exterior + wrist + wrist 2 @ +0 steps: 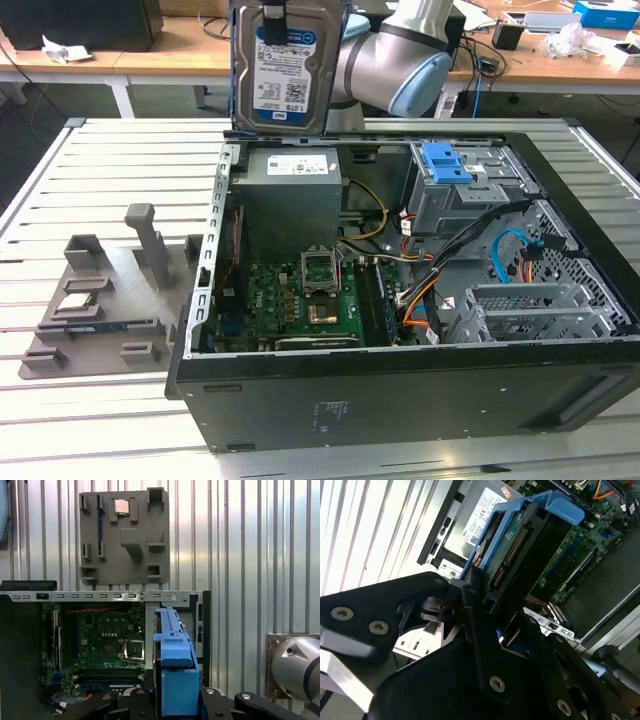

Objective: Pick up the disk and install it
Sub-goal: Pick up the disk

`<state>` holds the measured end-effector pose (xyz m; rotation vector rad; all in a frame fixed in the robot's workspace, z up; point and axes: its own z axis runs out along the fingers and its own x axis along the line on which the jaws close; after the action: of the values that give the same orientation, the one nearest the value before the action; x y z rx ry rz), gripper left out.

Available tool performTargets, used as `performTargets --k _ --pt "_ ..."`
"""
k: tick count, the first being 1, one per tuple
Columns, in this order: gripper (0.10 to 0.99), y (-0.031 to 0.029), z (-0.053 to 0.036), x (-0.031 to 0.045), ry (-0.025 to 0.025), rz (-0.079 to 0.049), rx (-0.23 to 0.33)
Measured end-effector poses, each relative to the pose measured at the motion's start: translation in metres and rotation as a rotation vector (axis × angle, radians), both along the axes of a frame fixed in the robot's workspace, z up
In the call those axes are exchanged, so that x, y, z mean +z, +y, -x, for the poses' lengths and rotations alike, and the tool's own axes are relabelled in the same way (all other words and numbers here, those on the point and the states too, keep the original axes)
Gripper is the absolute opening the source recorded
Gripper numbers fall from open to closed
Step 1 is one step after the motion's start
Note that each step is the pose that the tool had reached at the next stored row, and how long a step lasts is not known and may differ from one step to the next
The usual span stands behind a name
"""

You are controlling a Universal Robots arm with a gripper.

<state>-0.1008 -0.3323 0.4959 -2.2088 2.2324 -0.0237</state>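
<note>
Pincer [461, 585]: nearest our lens in the second wrist view, its black fingers are closed on the disk's edge and carry it clear of everything below.
Worktop [120, 160]: slatted metal, bearing the open computer case [400, 370] and, towards the exterior view's left, a grey parts holder [110, 290].
Power-supply box [290, 200]: seated inside the case, directly beneath the raised load.
Disk [285, 70]: upright in the air above the case's far rim, label facing the exterior camera; its blue bracket [172, 650] runs around the edges.
Done: we judge the pick-up complete, since the disk touches neither worktop nor case.
Left: installation; the disk sits in no bay, and the drive cage [455, 195] with its blue latch [445, 165] stands apart from it, towards the exterior view's right.
Hidden: the disk's top edge is cut off in the exterior view, the pincer's linkage covers most of the grip itself, and we cannot tell which bay is meant to receive the disk.
</note>
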Motion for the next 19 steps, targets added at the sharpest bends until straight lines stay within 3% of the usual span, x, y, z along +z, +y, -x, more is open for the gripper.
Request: performTargets --k 12,19 --pt "0.365 0.0001 -0.0472 -0.0001 0.0001 0.000 0.000" --pt "0.365 0.0001 -0.0679 -0.0001 0.0002 0.000 0.000"
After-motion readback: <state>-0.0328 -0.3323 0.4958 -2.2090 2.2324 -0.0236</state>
